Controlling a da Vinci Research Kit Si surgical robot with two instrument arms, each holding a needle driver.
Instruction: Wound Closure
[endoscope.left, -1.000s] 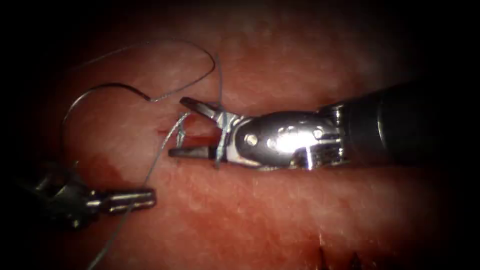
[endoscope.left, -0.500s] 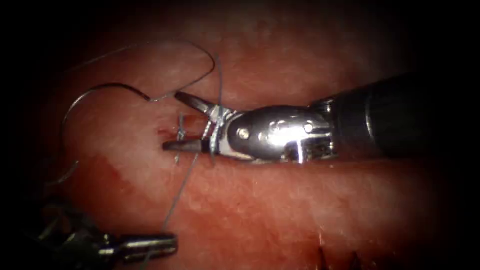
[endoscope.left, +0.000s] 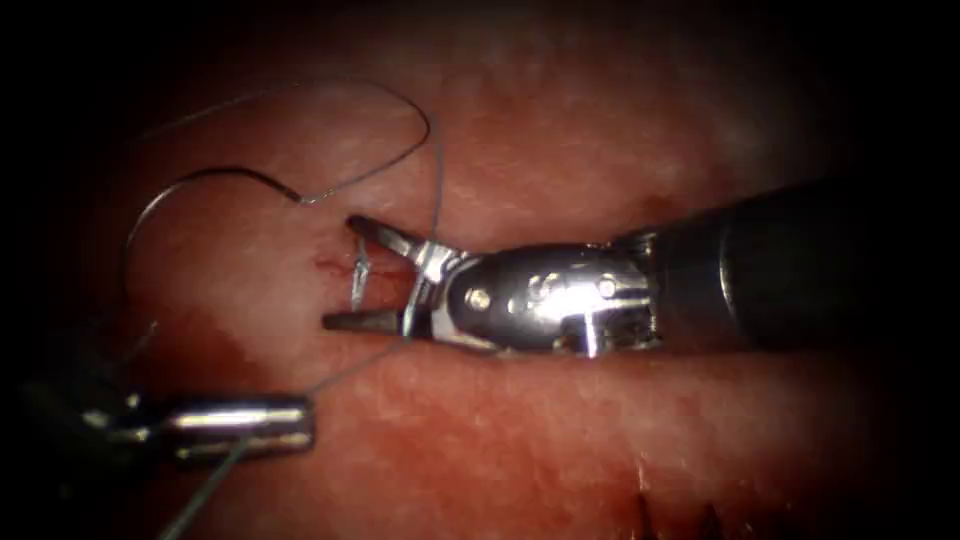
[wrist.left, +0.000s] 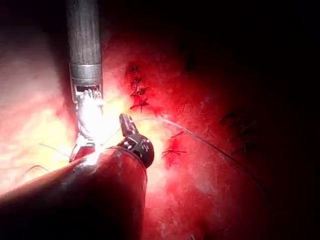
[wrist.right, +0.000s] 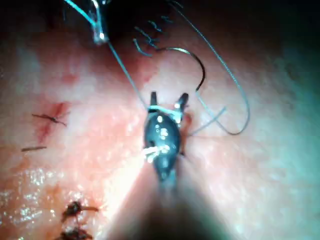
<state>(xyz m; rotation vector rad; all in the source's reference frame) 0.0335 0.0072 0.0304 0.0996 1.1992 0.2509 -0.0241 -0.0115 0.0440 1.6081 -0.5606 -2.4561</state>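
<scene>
My right tool (endoscope.left: 342, 272) lies over the cut (endoscope.left: 325, 263) with its jaws open, and thread (endoscope.left: 427, 285) is wrapped around their base. A short thread end (endoscope.left: 360, 272) stands between the jaws, which hold nothing. My left tool (endoscope.left: 298, 425) sits low on the cut's left side, shut on the thread, which runs from it up to the right tool. The curved needle (endoscope.left: 150, 212) lies free on the tissue at the left, in neither tool. In the right wrist view the open right tool (wrist.right: 169, 96) carries the wrapped thread, with the needle (wrist.right: 197, 65) beyond it.
A long thread loop (endoscope.left: 415, 108) arcs from the needle's tail over the tissue above the right tool. Red fluid (endoscope.left: 215, 345) stains the tissue at the left. Dark earlier stitches (wrist.left: 137, 90) show in the left wrist view, beside the right tool's shaft (wrist.left: 84, 40).
My left tool swung down and right with the thread, then back up and left. The right tool crept left with its jaws open, and the strand between the tools now runs flatter.
</scene>
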